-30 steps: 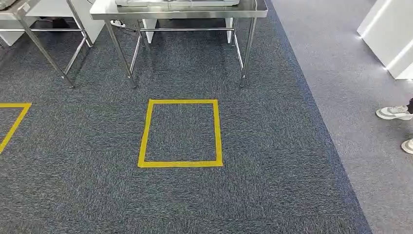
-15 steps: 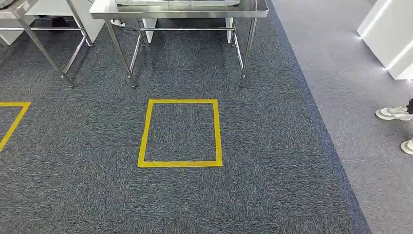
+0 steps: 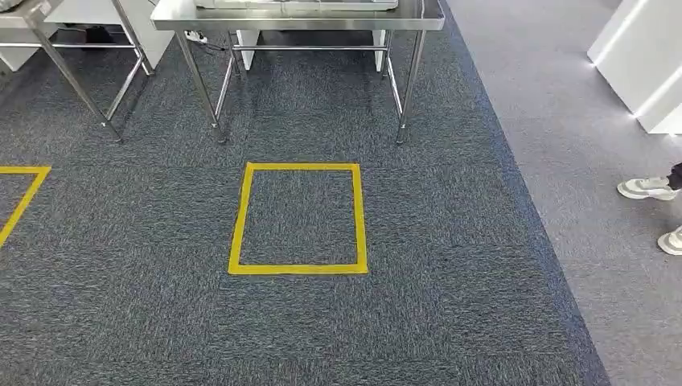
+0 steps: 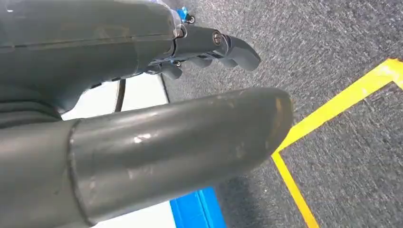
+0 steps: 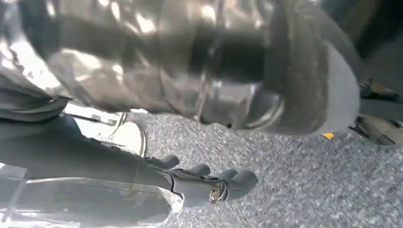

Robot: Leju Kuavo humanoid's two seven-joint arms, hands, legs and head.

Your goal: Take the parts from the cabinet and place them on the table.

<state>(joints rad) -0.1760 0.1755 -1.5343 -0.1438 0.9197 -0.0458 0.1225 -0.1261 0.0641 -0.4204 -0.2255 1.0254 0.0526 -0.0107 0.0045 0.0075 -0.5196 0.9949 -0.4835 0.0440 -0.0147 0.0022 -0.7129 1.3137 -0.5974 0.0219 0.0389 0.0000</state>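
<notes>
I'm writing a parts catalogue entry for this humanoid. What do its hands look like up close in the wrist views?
The left hand has a dark grey, smooth, glossy casing, a thick rounded grey thumb with scuffs, and darker slim fingers with silver screws. The right hand has similar dark fingers with a silver screw.

- Right thumb: dark and wrapped in glossy, crinkled clear film, close up in the right wrist view, across from the fingers (image 5: 233, 183). The film's reflections blur its shape.
- Bench (image 3: 297, 21): stainless steel with a flat shiny top and slim legs joined by a crossbar. It stands upright on the dark carpet straight ahead of me in the head view.
</notes>
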